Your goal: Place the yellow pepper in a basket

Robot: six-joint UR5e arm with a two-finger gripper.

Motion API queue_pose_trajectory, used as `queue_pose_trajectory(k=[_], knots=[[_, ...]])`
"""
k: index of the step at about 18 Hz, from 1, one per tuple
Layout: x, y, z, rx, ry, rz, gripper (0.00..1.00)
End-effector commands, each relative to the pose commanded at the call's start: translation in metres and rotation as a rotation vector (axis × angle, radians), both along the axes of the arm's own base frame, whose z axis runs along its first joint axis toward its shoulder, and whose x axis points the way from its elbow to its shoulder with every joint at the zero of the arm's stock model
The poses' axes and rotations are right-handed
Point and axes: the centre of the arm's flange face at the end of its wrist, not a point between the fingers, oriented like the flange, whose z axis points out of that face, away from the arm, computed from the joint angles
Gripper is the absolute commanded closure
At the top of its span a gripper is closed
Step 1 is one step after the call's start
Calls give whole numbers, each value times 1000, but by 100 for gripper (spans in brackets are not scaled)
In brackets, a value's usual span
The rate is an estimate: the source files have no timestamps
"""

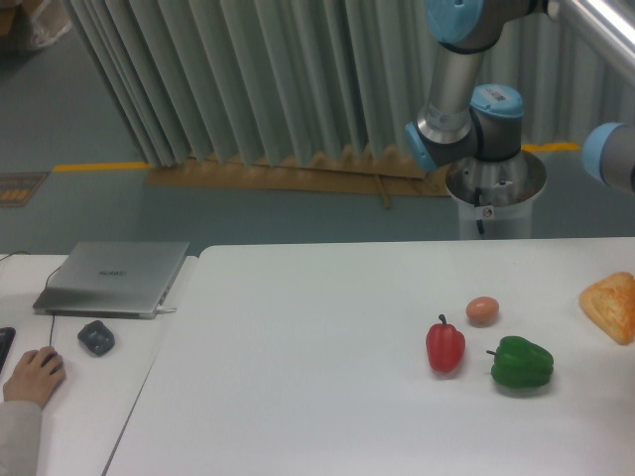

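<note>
The yellow pepper is out of view, and no basket shows in the camera view. My gripper is also out of frame. Only upper parts of the arm show: a blue-grey joint (466, 119) behind the table and another joint (617, 159) cut off by the right edge.
On the white table (298, 357) lie a red pepper (445, 345), a green pepper (522, 363), a small pinkish-brown ball (482, 310) and an orange-tan bread-like lump (612, 305) at the right edge. A laptop (114, 277), a mouse (96, 337) and a person's hand (32, 375) are at the left.
</note>
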Motion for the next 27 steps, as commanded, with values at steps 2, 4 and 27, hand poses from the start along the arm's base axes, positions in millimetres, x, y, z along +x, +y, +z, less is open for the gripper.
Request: queue_pose_trajectory(k=[2, 4, 27], knots=[[-4, -1, 0, 2, 3, 0, 48], [-10, 2, -5, 5, 13, -1, 48], [54, 30, 16, 16, 38, -70, 0]])
